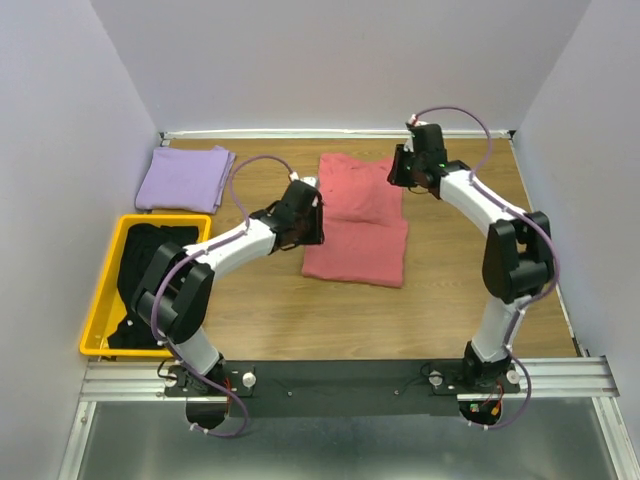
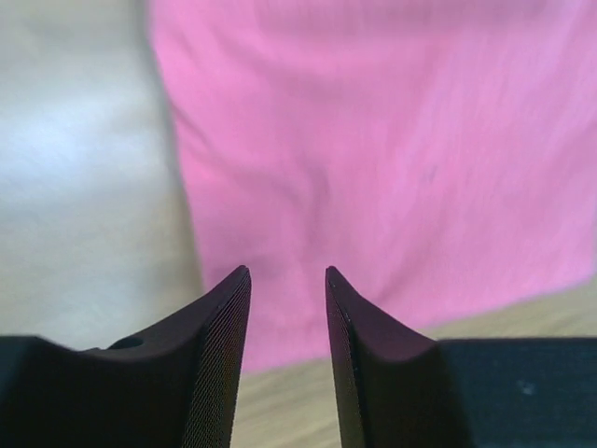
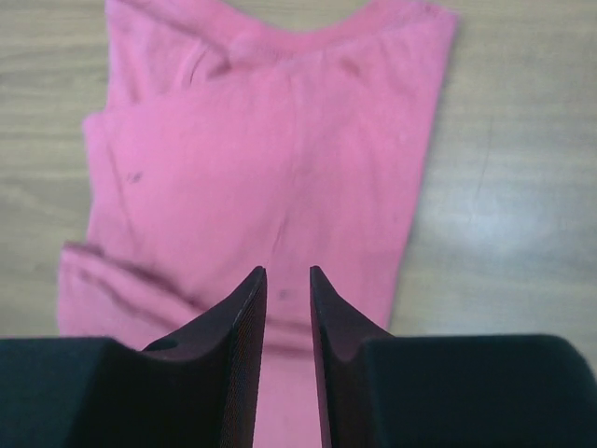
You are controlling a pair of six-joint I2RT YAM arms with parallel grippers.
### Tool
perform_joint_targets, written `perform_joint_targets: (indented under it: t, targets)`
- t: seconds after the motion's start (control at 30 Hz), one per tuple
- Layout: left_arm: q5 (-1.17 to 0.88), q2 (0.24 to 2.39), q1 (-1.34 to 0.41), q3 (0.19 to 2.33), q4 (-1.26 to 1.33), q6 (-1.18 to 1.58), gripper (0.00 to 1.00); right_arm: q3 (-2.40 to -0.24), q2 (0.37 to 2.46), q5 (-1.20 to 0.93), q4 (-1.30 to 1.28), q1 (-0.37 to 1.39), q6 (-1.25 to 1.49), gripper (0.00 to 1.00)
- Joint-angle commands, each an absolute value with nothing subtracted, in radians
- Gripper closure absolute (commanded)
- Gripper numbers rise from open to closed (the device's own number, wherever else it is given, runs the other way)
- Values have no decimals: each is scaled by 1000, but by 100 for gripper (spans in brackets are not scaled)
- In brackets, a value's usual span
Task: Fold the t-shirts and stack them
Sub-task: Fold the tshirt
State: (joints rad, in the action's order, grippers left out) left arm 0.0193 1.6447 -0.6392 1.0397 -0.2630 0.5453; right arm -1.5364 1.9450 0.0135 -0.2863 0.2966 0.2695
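Salmon-pink t-shirt point(image 1: 355, 225) lies flat on the wooden table point(image 1: 270, 320), at mid-table toward the back wall. It is partly folded into a long panel with a smaller folded layer on its far half. In the right wrist view point(image 3: 280, 187) the neckline sits at the far end and the sides are turned inward, with creased edges along one side.

Left gripper point(image 1: 312, 225) is at the shirt's left edge, low over the cloth. In its own camera the fingers point(image 2: 287, 273) stand apart with nothing between them; pink cloth point(image 2: 392, 159) and a strip of bare table show beyond the tips. Released.

Right gripper point(image 1: 400, 170) is at the shirt's far right corner. In its own camera the fingers point(image 3: 287, 271) show a narrow gap with nothing clamped, and the shirt lies below. Released, not gripping.

Lavender-purple t-shirt point(image 1: 185, 178) is folded and sits in the far left corner of the table, well apart from the pink one.

Black t-shirts point(image 1: 150, 270) are heaped loosely inside the yellow bin point(image 1: 165, 217), which stands along the left edge just in front of the lavender shirt.
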Motion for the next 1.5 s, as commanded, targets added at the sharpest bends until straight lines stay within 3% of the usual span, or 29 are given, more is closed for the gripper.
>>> perform_joint_targets:
  t: [0.0, 0.13, 0.3, 0.5, 0.77, 0.83, 0.93, 1.03, 1.2, 1.33, 1.47]
  targets:
    - [-27, 1670, -588, 1143, -227, 520, 54, -1387, 1819, -214, -252, 235, 344, 68]
    - [-121, 1788, -516, 1224, -147, 512, 65, -1260, 1783, -429, -164, 198, 379, 68]
    - [-121, 1966, -486, 1342, -138, 482, 73, -1148, 1824, -558, -43, 161, 390, 68]
    - [-101, 2086, -420, 1376, -132, 500, 78, -1130, 1957, -595, 38, 109, 365, 68]
    - [-127, 2077, -403, 1327, -115, 518, 80, -1215, 2053, -640, 43, 11, 371, 68]
    - [-138, 2037, -403, 1315, -115, 518, 77, -1221, 2008, -658, 44, 11, 385, 66]
    - [-156, 1947, -403, 1278, -115, 522, 61, -1192, 1932, -727, 57, 31, 434, 64]
    - [-163, 1832, -406, 1217, -106, 525, 36, -1110, 1838, -775, 66, 99, 468, 63]
    - [-163, 1642, -429, 1056, -100, 546, 33, -931, 1721, -802, 156, 231, 567, 62]
    - [-160, 1568, -492, 927, -60, 583, 44, -781, 1703, -819, 389, 365, 717, 62]
    - [-131, 1617, -505, 815, -11, 618, 63, -672, 1773, -827, 573, 402, 804, 62]
